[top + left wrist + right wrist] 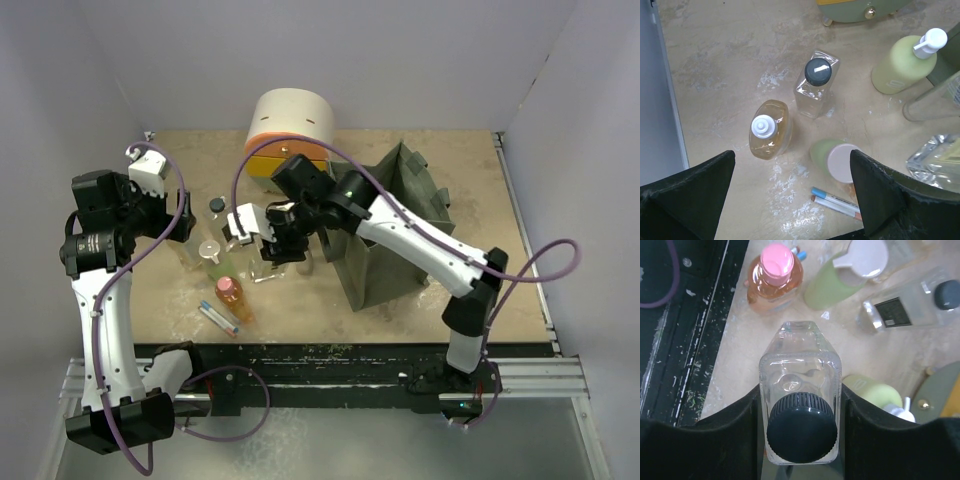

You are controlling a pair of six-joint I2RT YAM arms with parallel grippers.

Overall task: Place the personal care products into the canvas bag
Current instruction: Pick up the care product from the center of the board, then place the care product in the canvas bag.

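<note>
White walls (400,60) enclose a mottled beige bench (480,170), scuffed white. The canvas bag (385,275) stands right of centre. The left hand (790,200), spread wide, hangs over other bottles (771,129) left of centre. The right hand (800,390) pinches a clear square black-capped bottle (800,360).

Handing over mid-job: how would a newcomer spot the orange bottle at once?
From the olive canvas bag, look left to the cluster of bottles. The orange bottle sits near the table's front edge, beside a slim tube. It alone has a pink cap.
</note>
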